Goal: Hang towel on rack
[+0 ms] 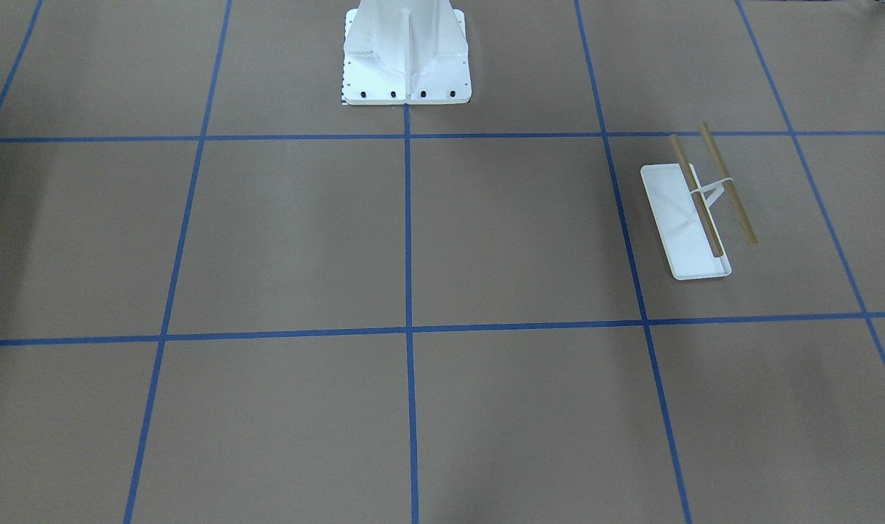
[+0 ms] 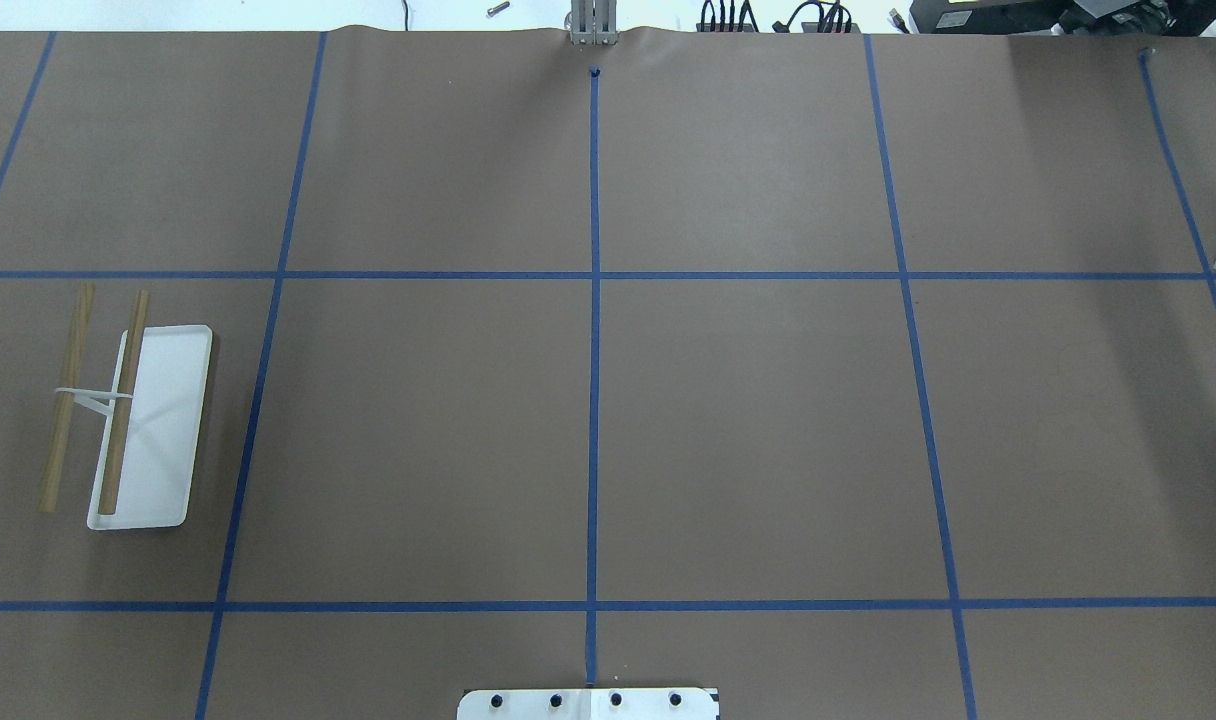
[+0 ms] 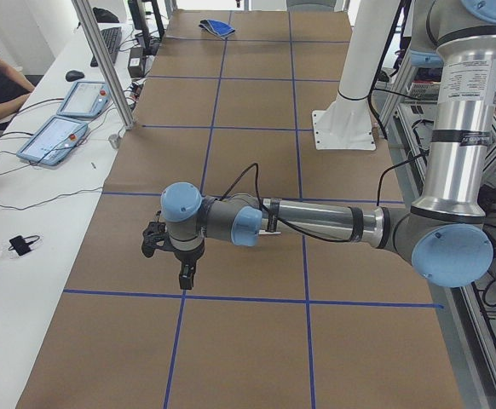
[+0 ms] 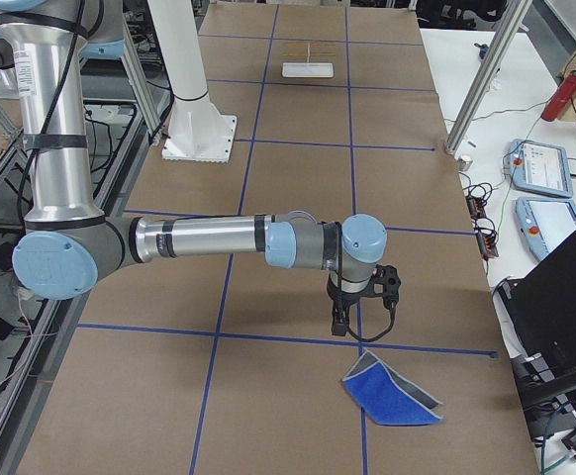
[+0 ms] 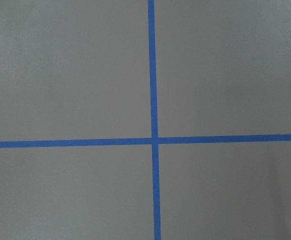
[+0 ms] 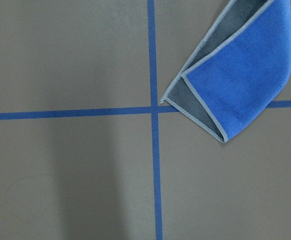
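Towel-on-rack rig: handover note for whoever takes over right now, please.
Left gripper: over bare table, apparently empty; can't tell whether it is open or shut.
Right gripper: above the table beside the towel, not touching it; open or shut can't be told.
Towel: folded, lying flat at the table's right end.
Rack: at the left end, rods bare.
Done: nothing yet.
Left: grasp the towel, carry it across, drape it over the rods.

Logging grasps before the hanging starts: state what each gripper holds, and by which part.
Nothing is held. The towel lies folded on the table, apart from the right gripper; the rack stands untouched; the left gripper carries nothing.
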You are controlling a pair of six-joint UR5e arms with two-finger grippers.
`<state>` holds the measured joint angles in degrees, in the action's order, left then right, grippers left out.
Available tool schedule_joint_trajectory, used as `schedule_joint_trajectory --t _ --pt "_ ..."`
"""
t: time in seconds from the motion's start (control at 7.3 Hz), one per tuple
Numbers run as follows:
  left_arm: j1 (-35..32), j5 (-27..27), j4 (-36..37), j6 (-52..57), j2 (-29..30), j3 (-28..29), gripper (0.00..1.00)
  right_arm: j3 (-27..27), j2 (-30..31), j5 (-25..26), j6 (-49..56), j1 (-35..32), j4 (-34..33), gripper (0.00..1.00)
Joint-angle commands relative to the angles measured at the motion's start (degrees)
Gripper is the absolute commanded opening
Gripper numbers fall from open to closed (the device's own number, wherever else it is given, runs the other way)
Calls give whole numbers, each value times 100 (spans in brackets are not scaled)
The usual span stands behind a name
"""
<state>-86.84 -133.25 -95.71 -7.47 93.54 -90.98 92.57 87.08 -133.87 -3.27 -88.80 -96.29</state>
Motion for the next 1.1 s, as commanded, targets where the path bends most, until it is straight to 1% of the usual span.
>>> schedule_joint_trajectory --t 0.0,0.27,0.41,0.55,0.68,0.82,0.96 --pt "9 -26 -35 0 24 -51 98 -11 -16 19 27 12 31 100" --pt "18 -35 -306 26 24 -8 98 41 -173 -16 1 12 23 100" --pt "26 -26 -308 -8 76 -16 98 76 -183 27 -16 20 31 100" --pt "26 -26 -316 0 86 -16 98 -62 -166 89 19 29 101 100" --pt "26 -26 -325 17 94 -25 98 -160 -131 254 -7 90 372 100" --pt "70 9 -316 26 103 10 98 -352 -130 361 -103 91 566 100" --pt "131 157 -316 9 190 2 98 -850 -435 431 -43 108 776 100"
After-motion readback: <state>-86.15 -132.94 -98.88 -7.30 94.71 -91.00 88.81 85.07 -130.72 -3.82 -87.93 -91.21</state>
